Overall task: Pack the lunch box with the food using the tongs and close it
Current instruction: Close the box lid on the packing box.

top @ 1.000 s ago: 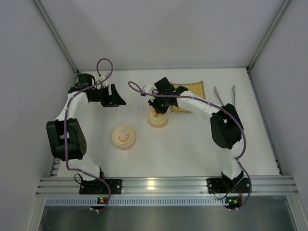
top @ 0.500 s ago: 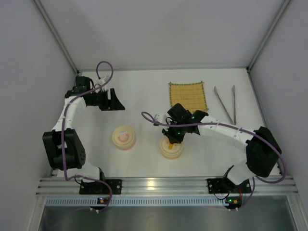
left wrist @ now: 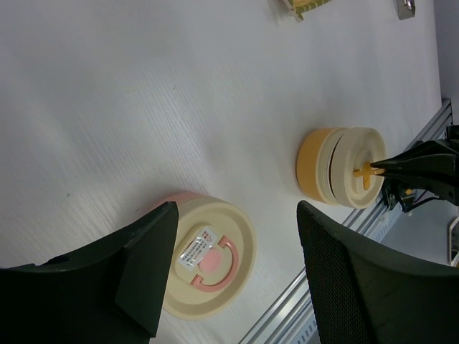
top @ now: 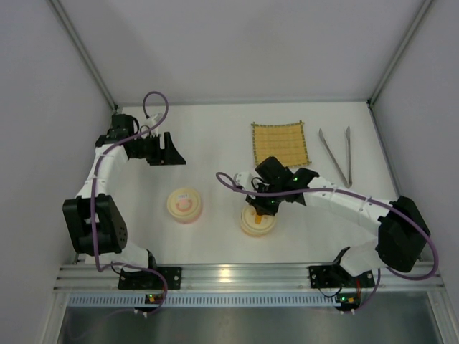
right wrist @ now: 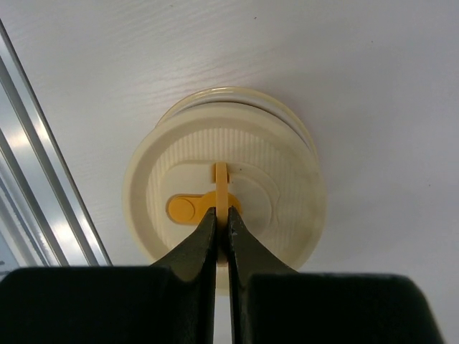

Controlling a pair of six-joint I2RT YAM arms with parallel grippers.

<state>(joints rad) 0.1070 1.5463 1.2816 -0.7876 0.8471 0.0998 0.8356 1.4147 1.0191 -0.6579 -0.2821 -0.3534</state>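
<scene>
The mat point(top: 280, 144) by the worktop's point(top: 215, 136) far edge is yellow, woven in a fine check. The pink container point(top: 184, 205) and the orange container point(top: 257, 225) have cream lids. The tongs point(top: 333, 154) are silver.

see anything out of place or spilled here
Nothing spilled or damaged. The lid handle of the orange box stands up, but only because the right gripper is pinching it. The tongs lie neatly beside the mat.

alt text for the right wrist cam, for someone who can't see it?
The right claw, shut, pinches the thin yellow upright handle on top of a round cream ribbed plastic lid. Around the lid is the white table, with a silver metal rail running along the left edge.
</scene>
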